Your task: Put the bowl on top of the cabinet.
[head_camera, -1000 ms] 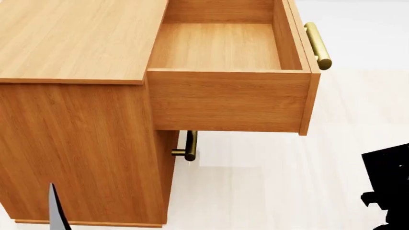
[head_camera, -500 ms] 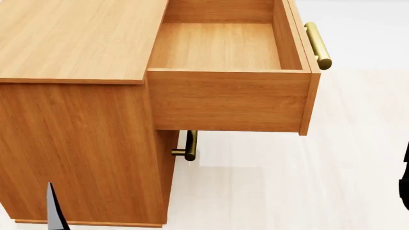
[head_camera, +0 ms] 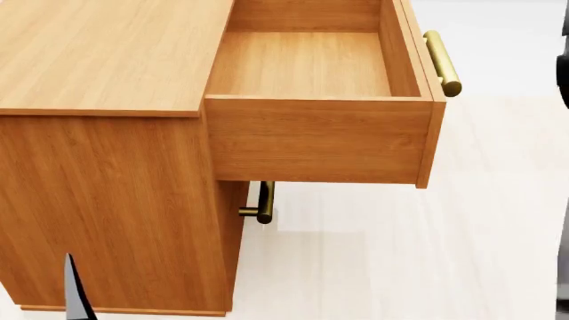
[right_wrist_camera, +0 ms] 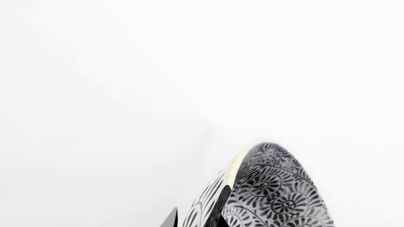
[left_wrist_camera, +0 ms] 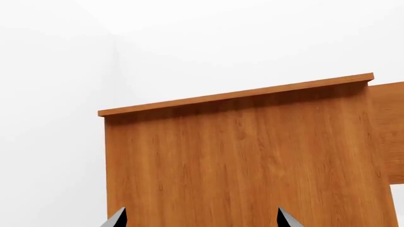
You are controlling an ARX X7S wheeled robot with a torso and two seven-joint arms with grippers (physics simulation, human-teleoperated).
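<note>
- The cabinet [head_camera: 106,167], orange-brown with a wood grain, fills most of the head view; its flat top [head_camera: 106,53] is bare where it shows.
- Its upper drawer [head_camera: 311,87] stands pulled out from the cabinet front, open upward, with only bare wooden floor and walls inside.
- A brass bar handle [head_camera: 442,63] runs along that drawer's front face, on the side away from the cabinet body.
- A second brass handle [head_camera: 262,203] shows below the open drawer, against the cabinet front.
- The cabinet stands on a pale floor [head_camera: 400,253].
- The bowl [right_wrist_camera: 271,194] appears only in the right wrist view: white with a dark floral pattern and a pale greenish rim, turned edge-on against a blank white background. It is not on the cabinet top in the head view, and where it sits relative to the cabinet cannot be told.
- The right hand [right_wrist_camera: 196,220] has dark fingertips on either side of the bowl's wall near the rim, clenched on it.
- The left hand [left_wrist_camera: 198,220] faces the cabinet's plain side panel [left_wrist_camera: 252,161], below the overhanging top edge; its two pointed fingertips [left_wrist_camera: 287,220] stand well apart with nothing between them, released.
- In the head view a grey sliver of the left hand [head_camera: 76,290] shows in front of the cabinet's side.
</note>
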